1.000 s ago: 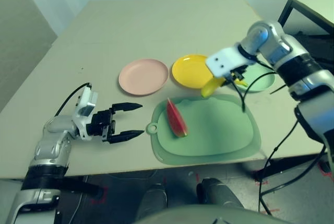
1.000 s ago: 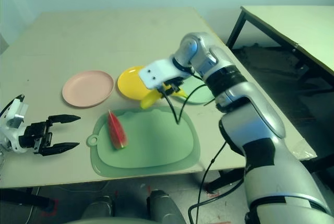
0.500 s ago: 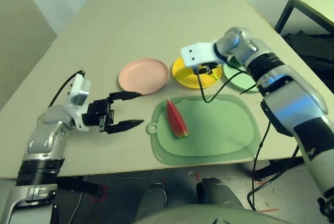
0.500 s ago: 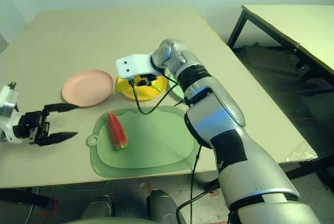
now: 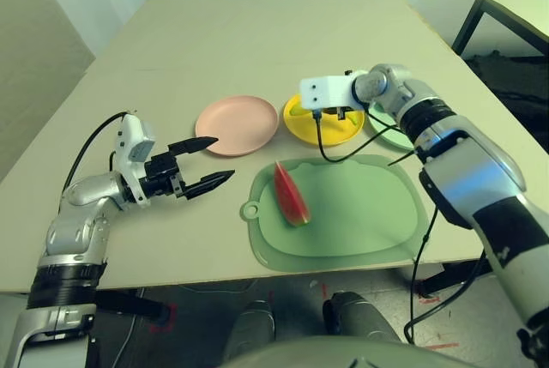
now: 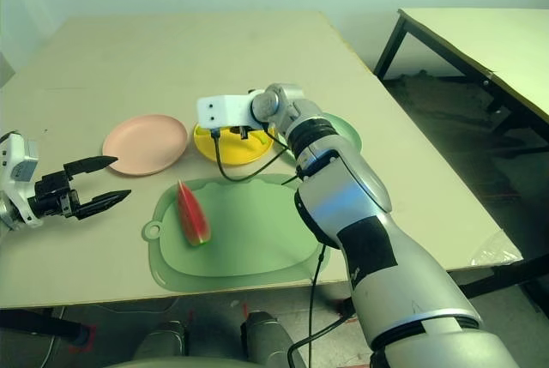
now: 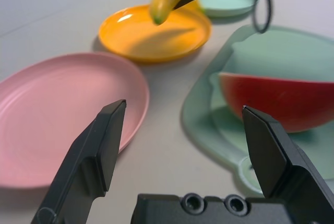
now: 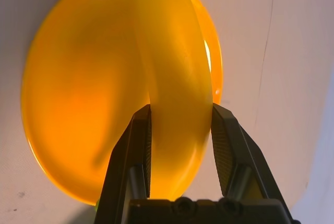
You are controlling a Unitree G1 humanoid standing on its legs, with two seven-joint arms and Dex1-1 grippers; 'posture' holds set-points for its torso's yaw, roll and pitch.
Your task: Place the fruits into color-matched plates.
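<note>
The right claw (image 8: 180, 130) grips the banana (image 8: 172, 78) above the yellow plate (image 5: 324, 119) at frame centre. The left claw (image 5: 204, 164) — spread wide, empty — hangs at lower left, near the pink plate (image 5: 236, 125).

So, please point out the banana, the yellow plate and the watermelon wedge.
banana (image 8: 175, 83), right wrist view, its middle.
yellow plate (image 5: 319, 132), left eye view, near rim.
watermelon wedge (image 5: 290, 195), left eye view, red flesh.

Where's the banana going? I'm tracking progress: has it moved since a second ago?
Yes. The banana, held in the right gripper, went from the cutting mat's far edge to above the yellow plate.
</note>
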